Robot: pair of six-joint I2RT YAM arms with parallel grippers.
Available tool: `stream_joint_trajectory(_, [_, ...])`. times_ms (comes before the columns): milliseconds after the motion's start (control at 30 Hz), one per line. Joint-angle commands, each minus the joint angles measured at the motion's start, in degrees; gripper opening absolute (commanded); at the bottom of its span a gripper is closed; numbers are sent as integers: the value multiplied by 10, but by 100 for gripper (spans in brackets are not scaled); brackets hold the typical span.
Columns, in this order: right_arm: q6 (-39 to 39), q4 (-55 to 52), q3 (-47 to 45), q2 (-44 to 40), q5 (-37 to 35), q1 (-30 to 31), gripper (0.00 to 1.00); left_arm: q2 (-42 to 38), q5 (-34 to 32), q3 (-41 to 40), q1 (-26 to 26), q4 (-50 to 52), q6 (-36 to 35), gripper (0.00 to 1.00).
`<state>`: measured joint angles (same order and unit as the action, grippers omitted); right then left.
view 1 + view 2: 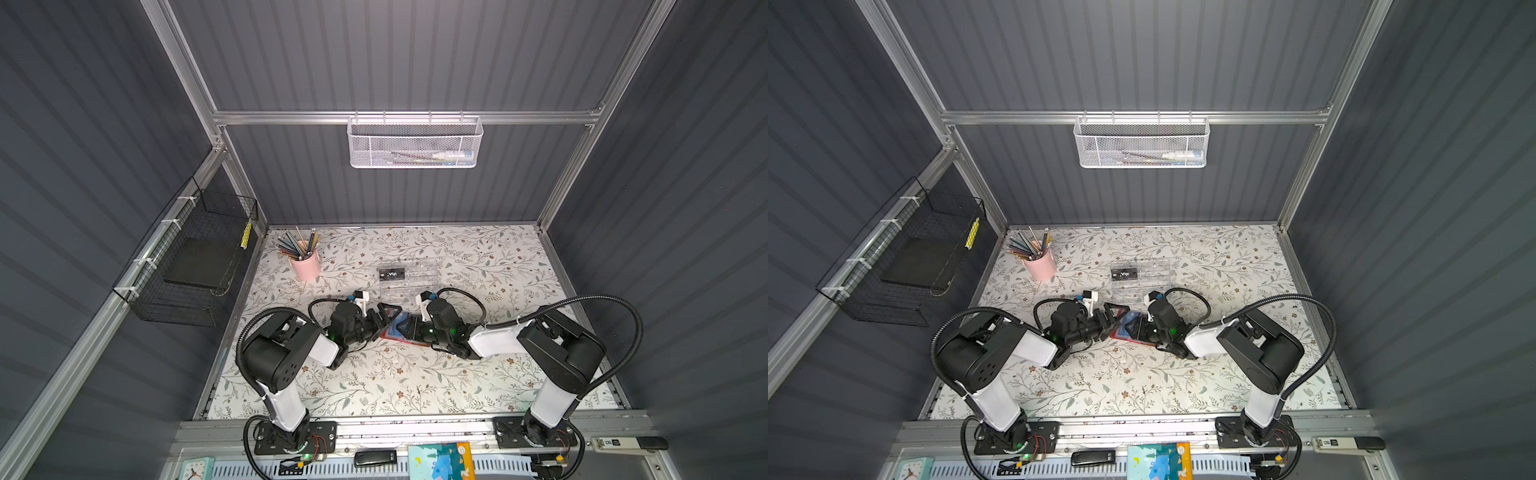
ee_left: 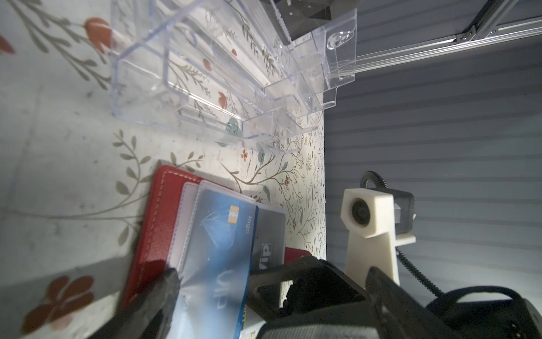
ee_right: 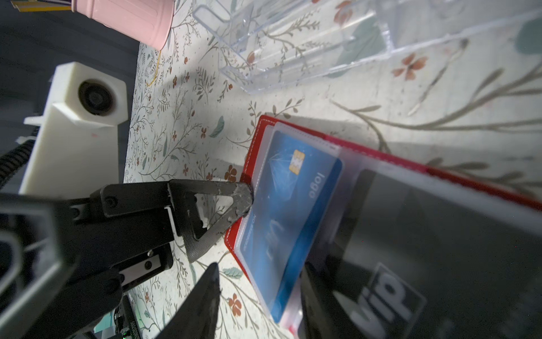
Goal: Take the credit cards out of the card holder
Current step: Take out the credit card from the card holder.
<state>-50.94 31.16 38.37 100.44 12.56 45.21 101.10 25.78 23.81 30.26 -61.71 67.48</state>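
The holder (image 2: pixel 155 211) looks like red leather, matt, with white stitching. Its sleeves (image 2: pixel 189 217) are cloudy soft plastic. The blue card (image 2: pixel 217 243) is glossy plastic. The box (image 2: pixel 137 85) is clear, hard, shiny plastic. The table (image 2: pixel 58 132) has a matt floral covering, perhaps vinyl. The cup (image 3: pixel 132 17) is smooth, pink and faintly ribbed.

Red card holder (image 2: pixel 155 223) lying open, blue card (image 2: pixel 218 243) sleeved (gold chip showing), black VIP card (image 2: pixel 268 234) beside
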Motion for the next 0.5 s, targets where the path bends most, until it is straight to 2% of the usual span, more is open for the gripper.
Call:
stream_joint_trajectory(0, [-10, 16, -6, 12, -8, 3, 44, 31, 5, -16, -2, 25, 14, 100])
stream_joint_trajectory(167, [-21, 50, -17, 17, -6, 2, 37, 42, 8, -18, -1, 10, 21, 100])
stream_joint_trajectory(467, [-31, 77, -23, 25, -1, 0, 21, 43, 5, -22, -2, 12, 19, 100])
